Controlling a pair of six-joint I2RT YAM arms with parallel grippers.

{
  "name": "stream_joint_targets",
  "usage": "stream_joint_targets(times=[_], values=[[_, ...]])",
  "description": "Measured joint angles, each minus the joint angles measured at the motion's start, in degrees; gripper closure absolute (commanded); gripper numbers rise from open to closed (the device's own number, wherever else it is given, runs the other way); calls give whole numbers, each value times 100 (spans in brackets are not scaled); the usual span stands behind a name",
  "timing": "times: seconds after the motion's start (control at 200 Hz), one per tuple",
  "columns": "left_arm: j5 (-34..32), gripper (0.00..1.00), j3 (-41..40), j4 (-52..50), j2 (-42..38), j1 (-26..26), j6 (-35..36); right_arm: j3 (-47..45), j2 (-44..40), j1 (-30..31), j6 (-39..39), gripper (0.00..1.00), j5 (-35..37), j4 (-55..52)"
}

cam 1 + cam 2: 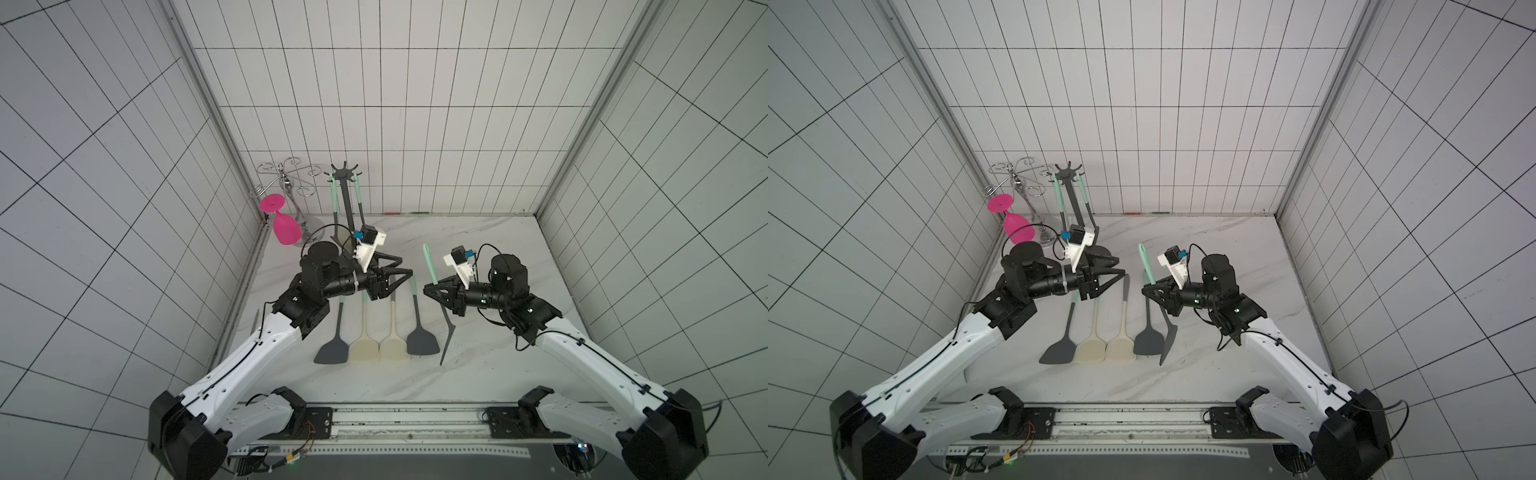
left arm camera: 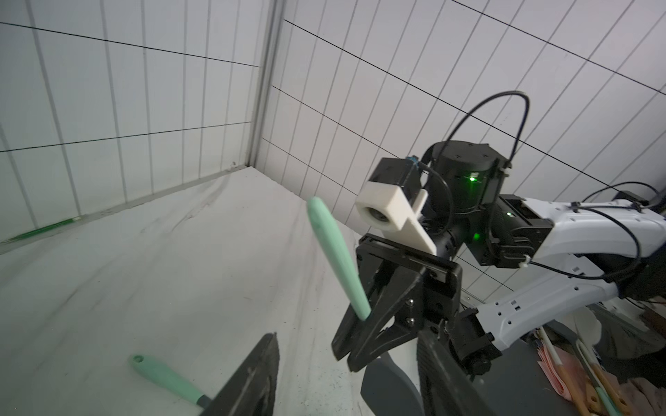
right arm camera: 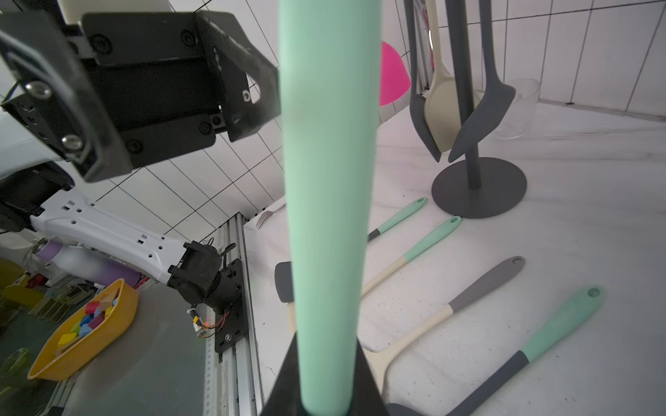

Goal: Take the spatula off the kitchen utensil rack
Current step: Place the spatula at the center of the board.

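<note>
R gripper [image 1: 431,289] clamped on the mint-handled spatula [image 1: 429,266] — tilted, handle up, well apart from the kitchen utensil rack [image 1: 346,199], to its right & nearer the robot. L gripper [image 1: 405,267] has jaws apart, holding nothing, just in front of the rack — above handles of four spatulas [image 1: 392,347] lying on the bench [image 1: 498,257]

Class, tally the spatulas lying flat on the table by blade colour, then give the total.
Dark grey spatulas: 2
Cream spatulas: 2
Total: 4
</note>
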Motion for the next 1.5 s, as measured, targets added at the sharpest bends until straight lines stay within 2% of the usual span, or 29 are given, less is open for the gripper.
stream_joint_targets(times=[0.11, 0.28, 0.36, 0.46, 0.53, 0.625, 0.7, 0.755, 0.92, 1.064, 1.239, 1.369, 1.444, 1.469, 1.499], values=[[22, 44, -4, 564, 393, -310, -343, -76, 9, 0, 138, 100, -234, 116], [-61, 53, -4, 1207, 1054, -363, -1047, -79, 9, 0, 229, 100, -413, 251], [-153, 69, -4, 1390, 1266, -361, -1434, -81, 9, 0, 227, 100, -404, 240], [-177, 100, 11, 1578, 1360, -417, -1746, -109, 22, -28, 188, 100, -304, 109], [-262, 100, 24, 1556, 1390, -435, -1856, -111, 39, -35, 109, 100, -116, 33], [-463, 100, 26, 1412, 1408, -446, -1926, -107, 76, -28, 4, 64, 122, -105], [-841, 100, 33, 1263, 1401, -439, -1945, -101, 76, 37, -107, 49, 516, -382], [-1270, 100, 52, 1064, 1381, -417, -1967, -92, 68, 133, -219, 45, 1021, -629], [-2973, 100, 107, 133, 1257, -409, -2378, -4, -85, 756, -402, 43, 3237, -1305], [-3858, 100, 142, -365, 1215, -380, -2846, 138, -151, 1593, -625, 42, 4846, -1403], [-4144, 94, 466, -616, 1309, -382, -3294, 382, 354, 2411, -970, 39, 5965, -1246], [-4092, 95, 612, -638, 1394, -382, -3554, 710, 1110, 2601, -1226, 39, 6553, -1204], [-4059, 97, 614, -688, 1394, -369, -3663, 841, 1412, 2605, -1377, 44, 6846, -1198], [-4057, 98, 619, -706, 1394, -367, -3679, 887, 1497, 2608, -1443, 48, 6944, -1198], [-4052, 98, 621, -734, 1392, -367, -3692, 922, 1569, 2608, -1519, 58, 7038, -1196]])
